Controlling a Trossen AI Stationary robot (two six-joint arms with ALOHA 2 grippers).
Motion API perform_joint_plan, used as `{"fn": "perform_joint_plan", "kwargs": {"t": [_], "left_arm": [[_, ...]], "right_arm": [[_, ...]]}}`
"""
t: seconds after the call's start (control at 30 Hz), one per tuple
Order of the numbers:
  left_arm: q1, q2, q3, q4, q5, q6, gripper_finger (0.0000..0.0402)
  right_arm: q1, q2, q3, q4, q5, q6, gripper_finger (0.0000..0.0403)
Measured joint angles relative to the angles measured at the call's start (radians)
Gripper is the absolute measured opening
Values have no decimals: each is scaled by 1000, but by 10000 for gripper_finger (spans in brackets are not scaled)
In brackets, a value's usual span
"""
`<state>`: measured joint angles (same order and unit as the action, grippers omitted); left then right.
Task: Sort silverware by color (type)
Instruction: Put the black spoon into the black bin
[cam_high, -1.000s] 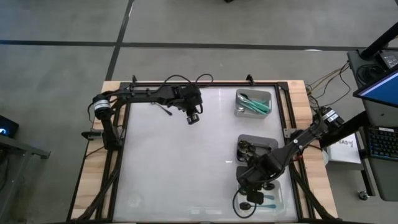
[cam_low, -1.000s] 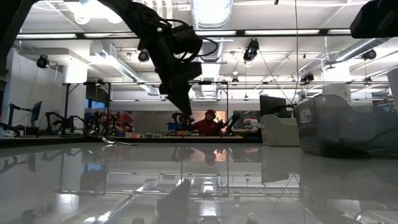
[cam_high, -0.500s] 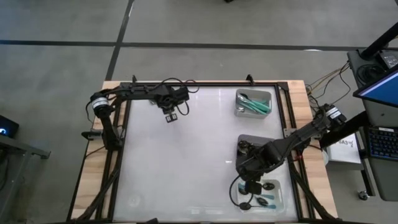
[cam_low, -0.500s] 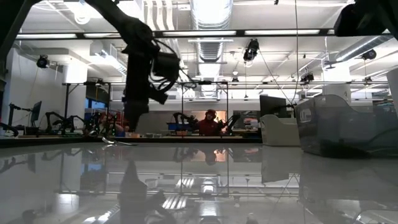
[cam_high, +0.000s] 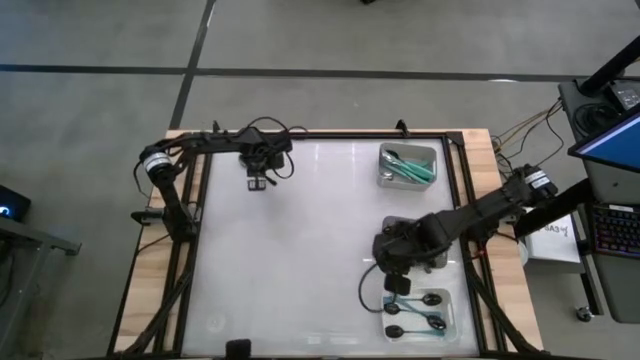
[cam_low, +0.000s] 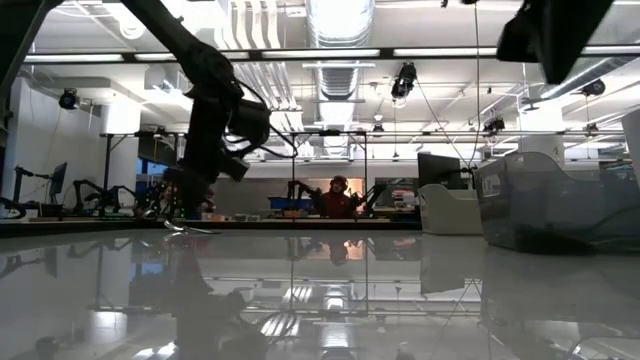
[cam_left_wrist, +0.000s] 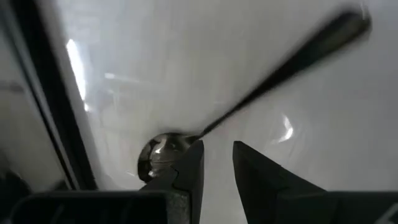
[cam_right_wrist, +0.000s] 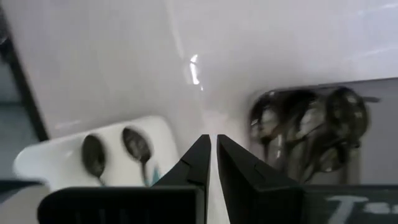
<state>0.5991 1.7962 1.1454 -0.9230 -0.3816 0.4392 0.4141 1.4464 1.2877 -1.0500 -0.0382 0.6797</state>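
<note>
Left wrist view: spoon (cam_left_wrist: 249, 99) just beyond left pincer (cam_left_wrist: 216, 163).

In the left wrist view a dark-handled spoon (cam_left_wrist: 267, 81) is smeared by blur, its bowl partly hidden behind the left end effector (cam_left_wrist: 216, 163). From above, the right arm covers part of the grey tray (cam_high: 440, 232). In the right wrist view the metal spoons (cam_right_wrist: 311, 127) heaped in that tray blur together beyond counting, and the white tray (cam_right_wrist: 37, 158) is cut off by the edge.
</note>
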Motion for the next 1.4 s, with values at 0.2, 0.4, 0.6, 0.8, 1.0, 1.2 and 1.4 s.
{"fn": "perform_joint_plan", "kwargs": {"t": [0.2, 0.4, 0.6, 0.8, 1.0, 1.2, 1.4], "left_arm": [[61, -10, 0, -1, 80, 255, 68], [96, -10, 0, 72, 154, 335, 68], [96, -10, -2, 14, 270, 405, 68], [97, -10, -3, 69, 269, 476, 68], [97, -9, -3, 26, 269, 476, 68], [102, -7, -15, 38, 270, 476, 68], [105, 38, -20, 75, 268, 476, 68]], "right_arm": [[-76, 0, 0, -32, 18, -5, 20], [-100, 0, 0, -45, 16, -100, 20], [-101, 0, 0, -45, 15, -120, 20], [-101, 0, 0, -45, 15, -165, 20], [-101, 0, 0, -45, 21, -169, 20], [-101, 0, 0, -45, 41, -179, 20], [-101, 0, 0, -38, 43, -195, 20]]}}
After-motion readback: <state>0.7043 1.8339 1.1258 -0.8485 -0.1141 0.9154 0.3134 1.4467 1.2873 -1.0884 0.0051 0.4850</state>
